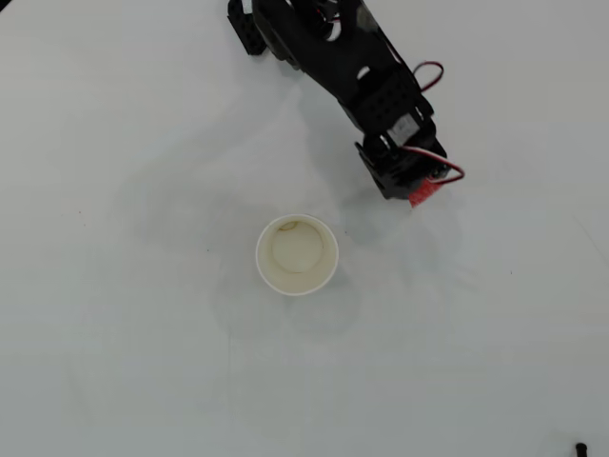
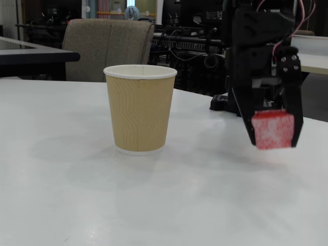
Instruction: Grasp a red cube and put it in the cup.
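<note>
The cup [image 2: 140, 107] stands upright on the white table, tan-walled with a white rim. From above, its pale inside [image 1: 297, 254] looks empty. My gripper [image 2: 273, 134] is shut on the red cube [image 2: 273, 129], a speckled pinkish-red block held between the black fingers a little above the table. In the fixed view it hangs to the right of the cup. In the overhead view the gripper [image 1: 416, 193] is up and right of the cup, and only a red corner of the cube [image 1: 422, 192] shows from under it.
The arm's black base [image 1: 249, 33] sits at the table's far edge. A chair [image 2: 108, 48] and cluttered desks stand behind the table. A small dark object [image 1: 579, 447] lies at the bottom right corner in the overhead view.
</note>
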Motion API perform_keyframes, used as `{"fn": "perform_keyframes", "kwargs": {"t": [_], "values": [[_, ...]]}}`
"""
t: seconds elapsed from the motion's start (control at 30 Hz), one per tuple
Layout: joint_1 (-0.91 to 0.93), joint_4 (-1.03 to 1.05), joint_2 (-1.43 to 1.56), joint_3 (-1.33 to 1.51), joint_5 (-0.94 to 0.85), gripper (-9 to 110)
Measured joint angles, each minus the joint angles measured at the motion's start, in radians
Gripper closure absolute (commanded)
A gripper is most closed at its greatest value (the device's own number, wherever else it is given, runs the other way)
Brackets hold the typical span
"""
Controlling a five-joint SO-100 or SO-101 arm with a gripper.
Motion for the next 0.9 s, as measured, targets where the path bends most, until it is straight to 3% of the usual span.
{"fn": "perform_keyframes", "kwargs": {"t": [0.37,0.9], "values": [[0.002,0.025,0.242,0.107,0.000,95],[0.058,0.017,0.262,0.072,0.000,95]]}}
